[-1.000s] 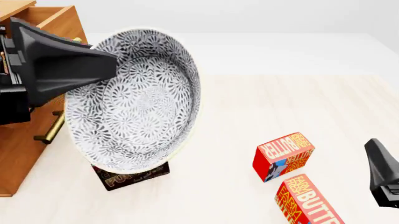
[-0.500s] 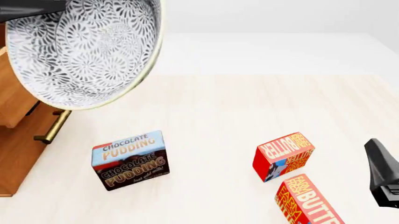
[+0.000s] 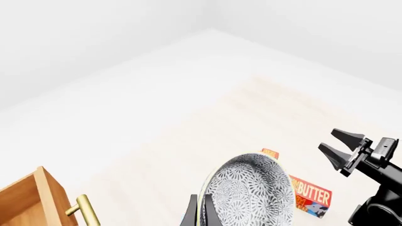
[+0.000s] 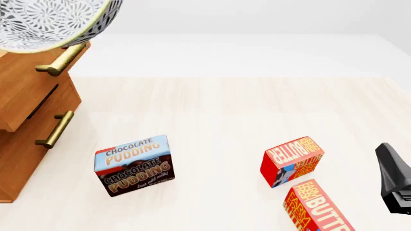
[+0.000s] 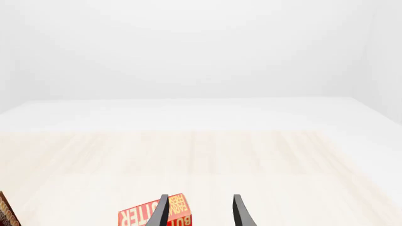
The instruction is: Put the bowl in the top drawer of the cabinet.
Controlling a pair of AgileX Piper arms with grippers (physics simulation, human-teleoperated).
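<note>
The patterned bowl (image 4: 45, 21) hangs tilted at the top left of the front view, above the cabinet (image 4: 16, 163), partly cut off by the frame edge. My left gripper (image 3: 199, 213) is shut on the rim of the bowl (image 3: 251, 195); the front view does not include this gripper. The top drawer (image 4: 32, 86) is pulled out, its brass handle (image 4: 61, 60) just under the bowl. In the left wrist view the drawer (image 3: 25, 202) lies off to one side of the bowl. My right gripper (image 5: 199, 209) is open and holds nothing, low at the right edge of the table (image 4: 393, 173).
A chocolate pudding box (image 4: 134, 165) stands on the table in front of the cabinet. Two red butter boxes (image 4: 292, 161) (image 4: 318, 207) lie near my right gripper. The lower drawer's brass handle (image 4: 55, 129) sticks out below the top one.
The left arm carried the bowl up and to the left, from over the pudding box to above the open top drawer, leaving the front view itself. The right arm stayed still.
</note>
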